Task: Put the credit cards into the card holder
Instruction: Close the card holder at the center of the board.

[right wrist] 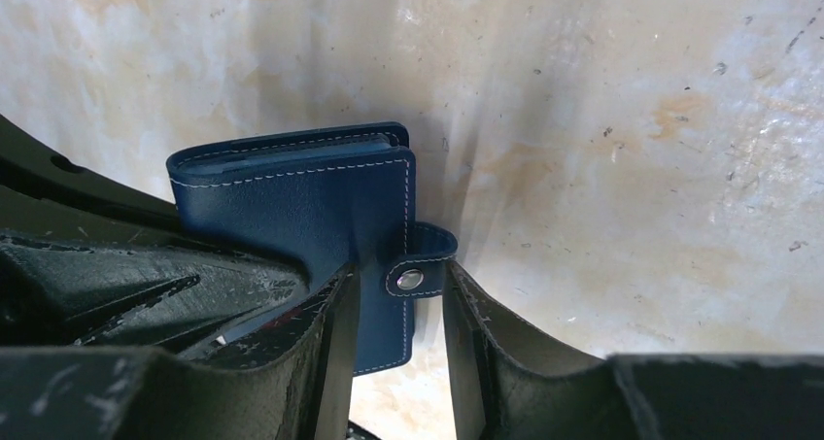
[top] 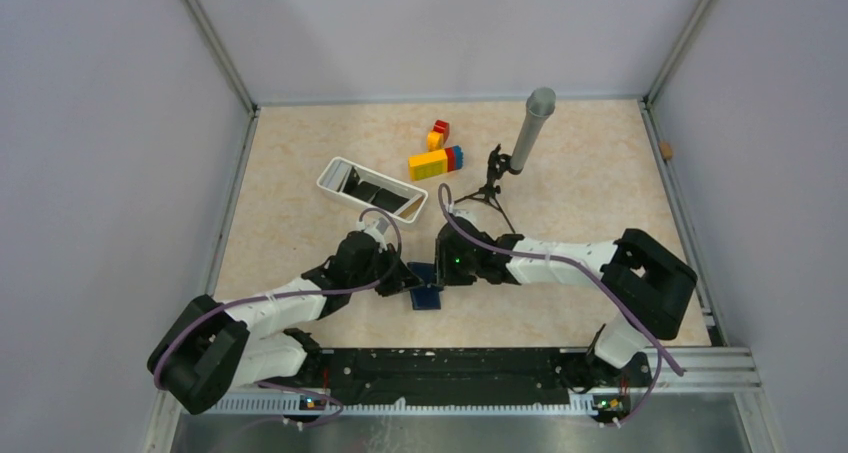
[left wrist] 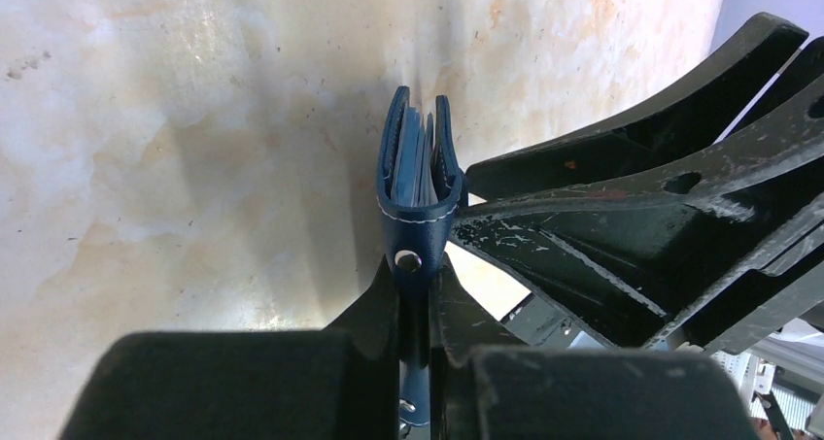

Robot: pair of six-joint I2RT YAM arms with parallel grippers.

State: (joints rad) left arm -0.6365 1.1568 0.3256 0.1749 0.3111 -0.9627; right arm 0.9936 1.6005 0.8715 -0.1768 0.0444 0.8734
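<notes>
Top external shows one card holder (top: 427,295), one tray (top: 352,197).

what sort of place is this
Probably a robotics lab test cell: white robot arms bolted to a black metal rail, plain grey panel walls boxing in the beige tabletop.

A lab test cell: grey walls (top: 100,123), aluminium rail (top: 690,358), two bolted robot arms (top: 560,256).

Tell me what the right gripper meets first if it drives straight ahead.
The card holder: its snap tab sits between the right gripper's fingers, so contact comes almost at once. The left gripper lies beyond, depth unclear.
</notes>
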